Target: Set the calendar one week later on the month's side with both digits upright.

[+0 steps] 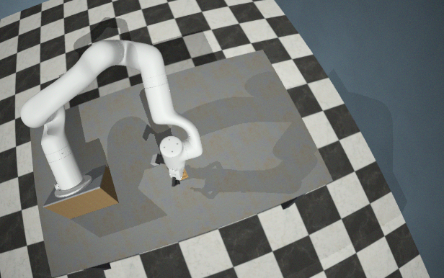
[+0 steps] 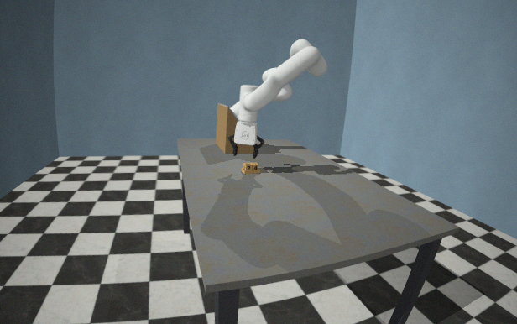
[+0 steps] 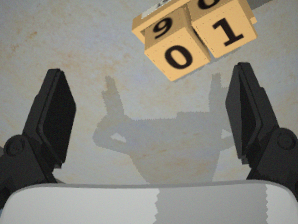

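Note:
The wooden calendar (image 2: pixel 251 169) stands on the grey table; from the exterior view its two cubes read 2 and 4. In the wrist view it sits at the upper right: the left cube (image 3: pixel 169 44) shows a 0 toward me and a 9 or 6 on top, and the right cube (image 3: pixel 225 19) shows a 1 toward me and a 0 on top. The two cubes stand side by side, touching. My gripper (image 3: pixel 149 84) is open and empty, hovering above the table beside the calendar (image 1: pixel 184 175). It also shows in the exterior view (image 2: pixel 244 151).
The arm's base stands on a brown wooden block (image 1: pixel 86 199) at the table's near-left corner in the top view. The same block (image 2: pixel 227 130) rises behind the gripper in the exterior view. The table edge runs well away from the calendar.

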